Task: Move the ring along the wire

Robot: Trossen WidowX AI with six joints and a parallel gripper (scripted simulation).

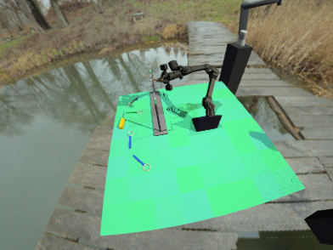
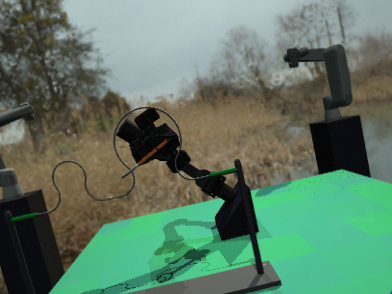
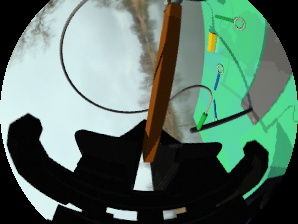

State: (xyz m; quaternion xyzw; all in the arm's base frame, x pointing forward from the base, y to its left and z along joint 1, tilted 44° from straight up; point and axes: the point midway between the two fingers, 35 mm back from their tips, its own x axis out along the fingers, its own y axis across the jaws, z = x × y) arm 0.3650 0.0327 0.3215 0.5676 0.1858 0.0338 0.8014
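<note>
My gripper [image 1: 159,80] [image 3: 147,123] is shut on the orange handle [image 2: 154,151] [image 3: 165,65], raised high above the base bar. The ring [image 2: 130,171] shows nearly edge-on in the exterior view, at the lower left of the wire's big round loop [image 2: 114,142] [image 3: 61,50]. The wire appears to pass through it; the exact gap cannot be told. In the wrist view the ring is mostly cut off at the top. One green part [image 2: 223,172] [image 3: 202,121] joins the right post [image 2: 253,240] [image 3: 225,120]; the other green part [image 2: 25,217] joins the left post [image 2: 20,255].
The grey wire has a smaller bend at the left in the exterior view. The base bar [image 1: 160,123] [image 2: 250,280] lies under the wire. Beyond it lie a yellow block [image 1: 121,123], a green-handled ring [image 1: 132,112] and blue-handled rings [image 1: 130,141] [image 1: 138,161].
</note>
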